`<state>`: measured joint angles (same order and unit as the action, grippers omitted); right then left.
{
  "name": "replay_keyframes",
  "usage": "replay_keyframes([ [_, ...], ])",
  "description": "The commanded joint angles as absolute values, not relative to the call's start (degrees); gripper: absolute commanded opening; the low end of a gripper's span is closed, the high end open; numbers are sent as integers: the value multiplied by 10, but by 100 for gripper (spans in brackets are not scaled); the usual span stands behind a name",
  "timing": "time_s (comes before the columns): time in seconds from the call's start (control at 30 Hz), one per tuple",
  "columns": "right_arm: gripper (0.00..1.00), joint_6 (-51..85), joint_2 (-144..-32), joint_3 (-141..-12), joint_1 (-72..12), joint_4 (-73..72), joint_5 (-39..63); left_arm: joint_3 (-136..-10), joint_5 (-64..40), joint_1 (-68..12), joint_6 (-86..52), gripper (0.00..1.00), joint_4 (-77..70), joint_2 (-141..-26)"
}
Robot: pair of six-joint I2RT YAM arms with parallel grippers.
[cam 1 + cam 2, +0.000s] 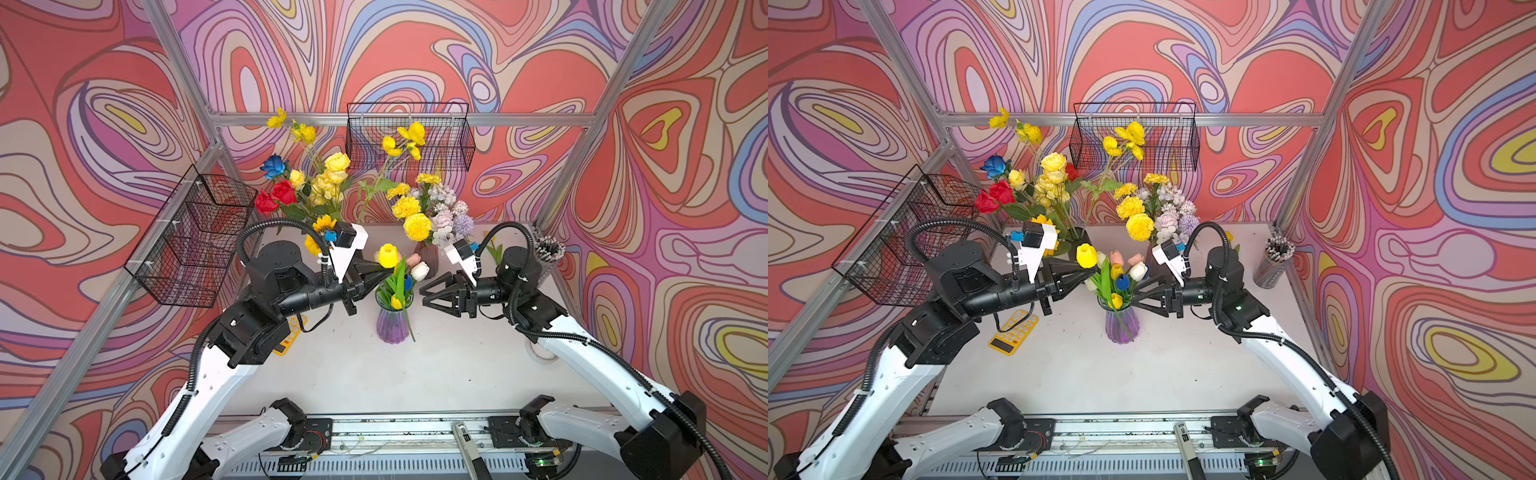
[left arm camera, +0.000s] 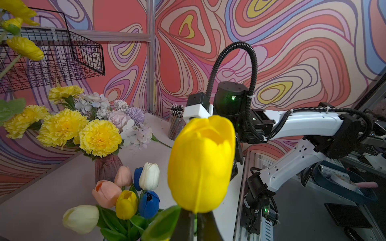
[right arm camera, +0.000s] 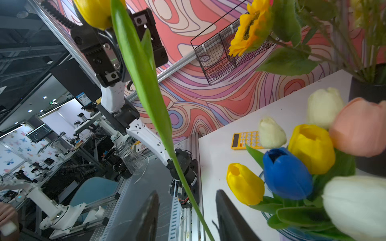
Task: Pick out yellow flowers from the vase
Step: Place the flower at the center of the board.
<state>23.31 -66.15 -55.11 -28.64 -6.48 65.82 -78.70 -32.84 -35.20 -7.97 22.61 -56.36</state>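
Left hand [image 1: 384,272] is clamped shut on the yellow tulip [image 1: 387,254], pinching the stem right under the bloom; the flower rides high, just above and left of the purple vase [image 1: 392,326], its long green stem slanting down across the front of the glass (the tip hangs outside, well above the table [image 1: 353,374]); over to the right hand [image 1: 424,294], jaws standing apart, gripping nothing, just right of the vase rim; in the right wrist view that stem runs through the gap between its fingers [image 3: 231,219], touching or not I cannot tell; inside the vase, two smaller yellow tulips [image 3: 245,183] sit low among blue, white and pink tulips [image 3: 287,173]; further back, yellow marigolds [image 1: 417,226] crowd a far vase [image 2: 107,167] with pale lilac blooms [image 1: 446,212]; far left, yellow roses [image 1: 328,178] and a sunflower [image 1: 324,224] stand with red and blue roses [image 1: 282,193]; a yellow calculator [image 1: 1013,332] lies near the left arm [image 1: 199,386].
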Motion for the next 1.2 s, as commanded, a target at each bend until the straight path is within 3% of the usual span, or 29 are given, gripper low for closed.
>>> replay_keyframes([
  [0.0, 44, 229, -673, -540, -304, -77, 660, -776, -316, -352, -90, 0, 175, -558],
  [0.43, 27, 188, -706, -526, -349, -65, 643, -766, -291, -352, -110, 0, 168, -551],
  [0.97, 28, 129, -710, -534, -355, -20, 575, -785, -300, -352, -120, 0, 203, -548],
  [1.17, 21, 141, -711, -531, -355, -34, 598, -784, -296, -352, -116, 0, 205, -548],
])
